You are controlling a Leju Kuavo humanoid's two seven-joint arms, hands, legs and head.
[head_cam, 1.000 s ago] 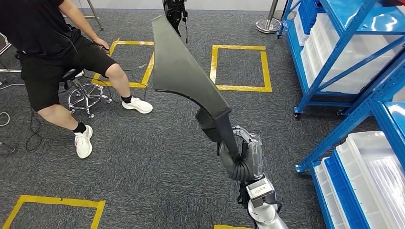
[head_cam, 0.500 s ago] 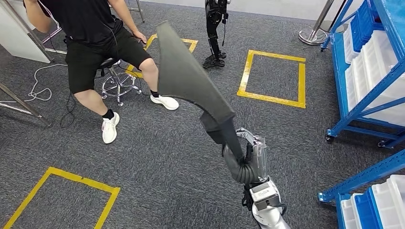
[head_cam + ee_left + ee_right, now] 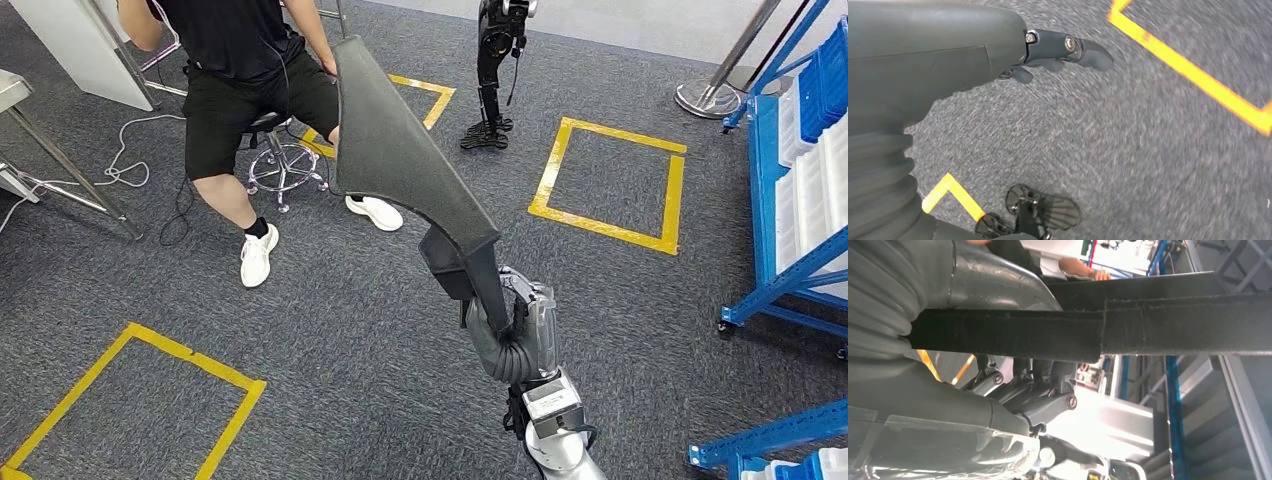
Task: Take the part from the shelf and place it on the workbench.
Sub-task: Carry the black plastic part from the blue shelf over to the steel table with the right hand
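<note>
In the head view, the right hand (image 3: 515,335) is gripping the narrow lower end of the part (image 3: 400,150), a long dark panel that is widening as it rises away from the robot. The part is standing nearly upright and leaning forward, probably so its broad end is staying off the carpet (image 3: 350,350) while the robot is walking. It is hanging in the air over the floor, off the blue shelf (image 3: 800,200) at the right edge; only part of a metal table is appearing at the upper left edge, so the placing step is looking still to come. A person (image 3: 240,90) is sitting on a stool (image 3: 280,165) beyond the part's wide end, close enough that a swing of the panel could be risky. Yellow tape squares (image 3: 610,185) are marking the floor.

In the left wrist view, the left hand (image 3: 1058,52) is hanging over the carpet with its fingers (image 3: 1088,52) stretched out fairly straight and apart, holding nothing; it is likely idling at the robot's side since one hand is managing the load.

In the right wrist view, the part's thin edge (image 3: 1098,332) is running across the picture, with the right hand's fingers (image 3: 1038,390) curling in on one side of it and the thumb on the other, clamping it so it is not slipping.
</note>
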